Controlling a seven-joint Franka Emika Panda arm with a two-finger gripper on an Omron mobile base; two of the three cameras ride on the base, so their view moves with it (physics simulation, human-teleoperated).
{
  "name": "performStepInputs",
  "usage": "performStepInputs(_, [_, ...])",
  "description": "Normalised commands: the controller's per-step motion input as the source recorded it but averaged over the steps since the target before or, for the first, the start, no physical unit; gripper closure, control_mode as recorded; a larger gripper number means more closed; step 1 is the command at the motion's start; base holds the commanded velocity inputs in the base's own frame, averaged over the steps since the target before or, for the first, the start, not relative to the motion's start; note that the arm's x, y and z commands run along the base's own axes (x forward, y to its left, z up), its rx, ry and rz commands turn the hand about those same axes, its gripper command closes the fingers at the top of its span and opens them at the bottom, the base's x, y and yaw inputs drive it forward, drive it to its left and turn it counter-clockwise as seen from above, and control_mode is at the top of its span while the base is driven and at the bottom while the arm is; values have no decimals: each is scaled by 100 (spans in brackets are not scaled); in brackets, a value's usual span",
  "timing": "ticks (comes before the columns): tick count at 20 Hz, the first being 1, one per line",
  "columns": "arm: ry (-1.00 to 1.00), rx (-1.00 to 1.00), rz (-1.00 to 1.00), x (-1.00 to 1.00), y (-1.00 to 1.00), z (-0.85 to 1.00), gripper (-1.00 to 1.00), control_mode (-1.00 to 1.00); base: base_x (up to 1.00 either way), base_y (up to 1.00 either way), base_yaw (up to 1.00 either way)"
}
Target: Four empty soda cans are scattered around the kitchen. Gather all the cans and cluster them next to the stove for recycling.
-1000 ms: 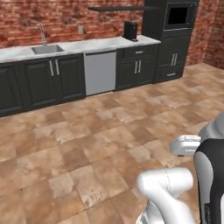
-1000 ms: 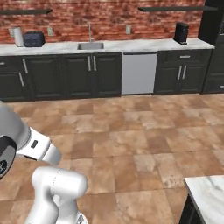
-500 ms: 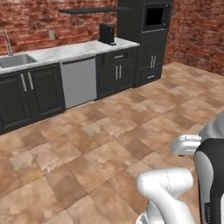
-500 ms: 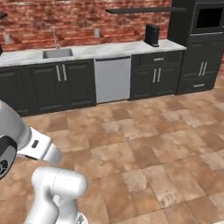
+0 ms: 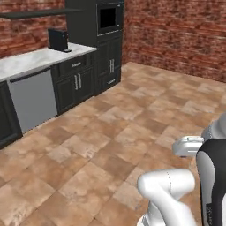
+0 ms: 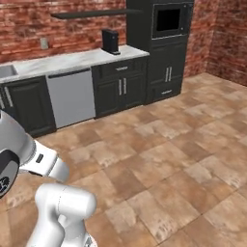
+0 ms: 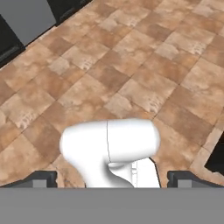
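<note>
Along the left edge of both base views runs the white marble worktop [image 5: 31,62] over dark cabinets [image 6: 120,89], with a black appliance [image 6: 110,41] standing on it and a tall unit holding a built-in oven [image 6: 169,21] beside it; a grey dishwasher front [image 6: 72,96] sits under the worktop. No soda can and no stove can be made out in these frames, so where the task's things lie cannot be told from here.

The fingers [image 7: 43,178] stand at the bottom corners of the hand view, spread wide and released, with nothing between them, over brown floor tiles [image 7: 131,57].

The risk, as I judge it, is the search itself: the arm is folded low over the floor, and cans on a worktop beyond the frame edges could be passed by. A base driving near the cabinets might also clip them.

The right base view shows a sink corner [image 6: 6,71] at far left and a wall outlet [image 6: 44,43]. The left base view instead gives more of the brick wall [image 5: 176,35] at upper right.
</note>
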Motion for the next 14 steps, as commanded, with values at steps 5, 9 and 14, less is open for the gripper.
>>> performStepInputs(5, [0, 0, 0, 0, 0, 0, -100, 100, 100, 1, -47])
performStepInputs(9, [0, 0, 0, 0, 0, 0, -100, 100, 100, 0, -51])
performStepInputs(14, [0, 0, 0, 0, 0, 0, -100, 100, 97, -3, -48])
